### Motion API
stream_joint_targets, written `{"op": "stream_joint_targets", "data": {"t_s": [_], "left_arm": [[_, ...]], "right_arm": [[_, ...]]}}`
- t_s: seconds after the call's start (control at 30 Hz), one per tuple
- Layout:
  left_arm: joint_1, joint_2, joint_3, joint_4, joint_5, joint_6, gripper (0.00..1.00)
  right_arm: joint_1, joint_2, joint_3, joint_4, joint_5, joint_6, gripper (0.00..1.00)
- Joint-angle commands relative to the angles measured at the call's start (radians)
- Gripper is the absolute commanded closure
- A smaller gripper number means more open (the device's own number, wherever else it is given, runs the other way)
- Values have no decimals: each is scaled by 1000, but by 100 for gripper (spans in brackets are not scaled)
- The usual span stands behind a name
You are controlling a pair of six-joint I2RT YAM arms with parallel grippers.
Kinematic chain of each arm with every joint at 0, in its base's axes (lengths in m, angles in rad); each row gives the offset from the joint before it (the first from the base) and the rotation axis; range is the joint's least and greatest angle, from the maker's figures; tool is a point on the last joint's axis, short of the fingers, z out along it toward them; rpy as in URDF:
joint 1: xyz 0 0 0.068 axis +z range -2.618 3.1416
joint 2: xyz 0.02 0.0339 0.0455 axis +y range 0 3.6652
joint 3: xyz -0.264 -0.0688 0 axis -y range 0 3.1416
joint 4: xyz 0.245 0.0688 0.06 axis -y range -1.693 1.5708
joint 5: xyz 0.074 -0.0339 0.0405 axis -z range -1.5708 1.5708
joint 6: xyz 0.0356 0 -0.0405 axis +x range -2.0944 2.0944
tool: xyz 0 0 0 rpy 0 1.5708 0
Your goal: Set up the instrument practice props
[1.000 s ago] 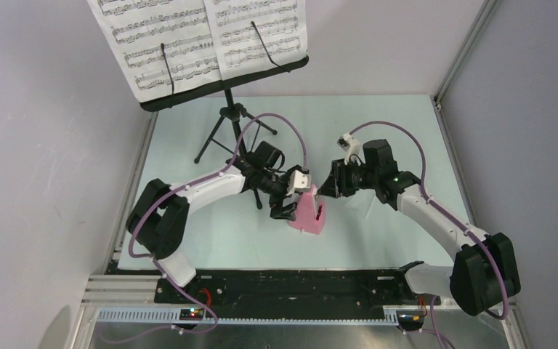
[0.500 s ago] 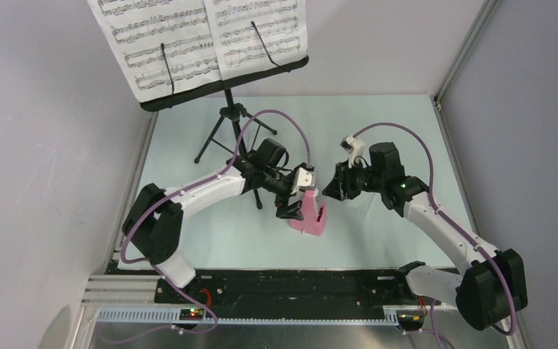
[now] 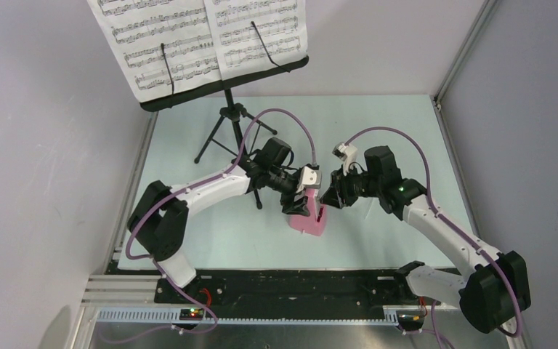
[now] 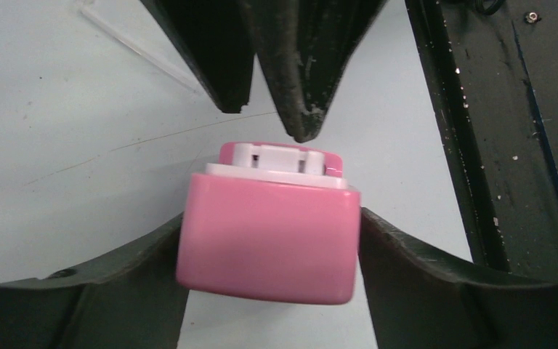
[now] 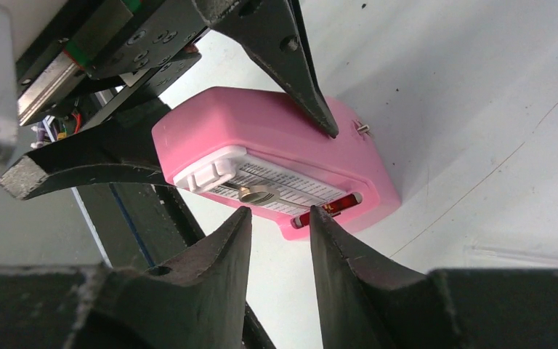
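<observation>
The left gripper (image 4: 270, 218) stands fairly wide, and its two fingers (image 4: 134, 262) lie against opposite flanks of the pink metronome (image 3: 311, 222), gripping the body between them. The right gripper (image 5: 280, 225) is partly open, with only a narrow gap between its fingers. Nothing shows in that gap, and its tips hang just off the metronome's top end, by the uncovered front face.

A second ago the left jaws were spread wider and stood clear at the metronome's 9 o'clock side. They have since slid in around it and closed a little. The right gripper has barely changed its gap, though its arm has swung a little outward at the elbow. The metronome sits where it did.

In the top view the metronome lies near the middle of the table (image 3: 378, 131), a little toward 6 o'clock. The left gripper reaches it from 10 o'clock and the right from 2 o'clock. The music stand (image 3: 227, 109) with its sheet music (image 3: 189, 36) stands well apart at 11 o'clock.
</observation>
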Motion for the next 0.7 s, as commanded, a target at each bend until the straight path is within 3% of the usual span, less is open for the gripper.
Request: {"op": "stream_joint_targets", "data": {"t_s": [0.0,0.43,0.67], "left_arm": [[-1,13,34,10,14,-12,26],[-1,9,13,9,13,14,33],[-1,2,-8,9,23,34,37]], "right_arm": [[10,-20,2,34,-6,-7,60],[52,13,2,56,-2,-19,62],[58,43,2,118,96,43,67]]}}
